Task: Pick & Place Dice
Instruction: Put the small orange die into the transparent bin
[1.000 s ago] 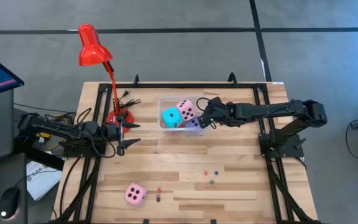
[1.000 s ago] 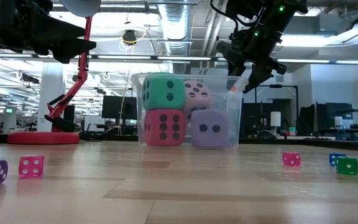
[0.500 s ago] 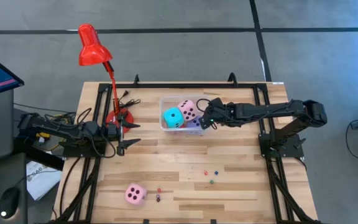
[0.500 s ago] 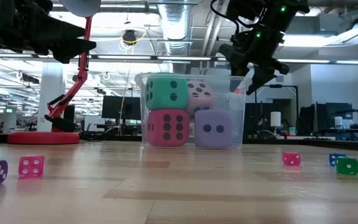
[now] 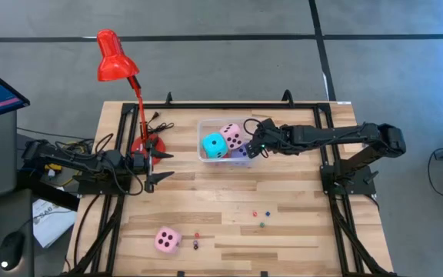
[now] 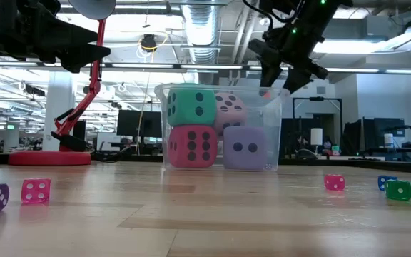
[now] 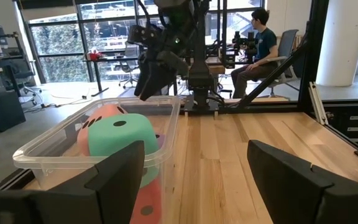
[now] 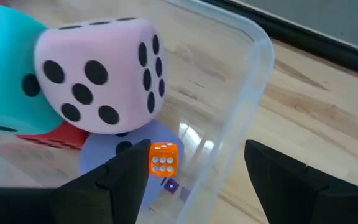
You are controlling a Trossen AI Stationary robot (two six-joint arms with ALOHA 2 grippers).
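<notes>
A clear plastic rectangular bin [image 5: 203, 138] stands on the pale wooden plank tabletop [image 5: 298, 208] and holds four big soft cubes with dark pips: a cyan die [image 5: 213, 145] and a pink die [image 5: 231, 136] on top, a red die [image 6: 192, 146] and a lavender die [image 6: 245, 148] beneath them. In the right wrist view a tiny purple die [image 8: 171, 185] also lies inside, by the bin's clear wall.

The right end effector [image 5: 254, 146] hangs over the bin's edge nearest that arm, just beside the pink die and above the lavender one. Its two dark fingers [image 8: 124, 175] stand apart with a small orange die clinging to one fingertip; the pink die sits ahead of them, not touched.

A second big pink die [image 5: 167, 240] lies alone near the tabletop's front edge, well apart from both arms. Small dice are scattered nearby, among them a small magenta die [image 6: 36, 190] and a small green die [image 6: 398, 190].

The left end effector [image 5: 160, 165] waits at the tabletop's left side by the base of a red desk lamp [image 5: 114, 58], its fingers spread and empty.
</notes>
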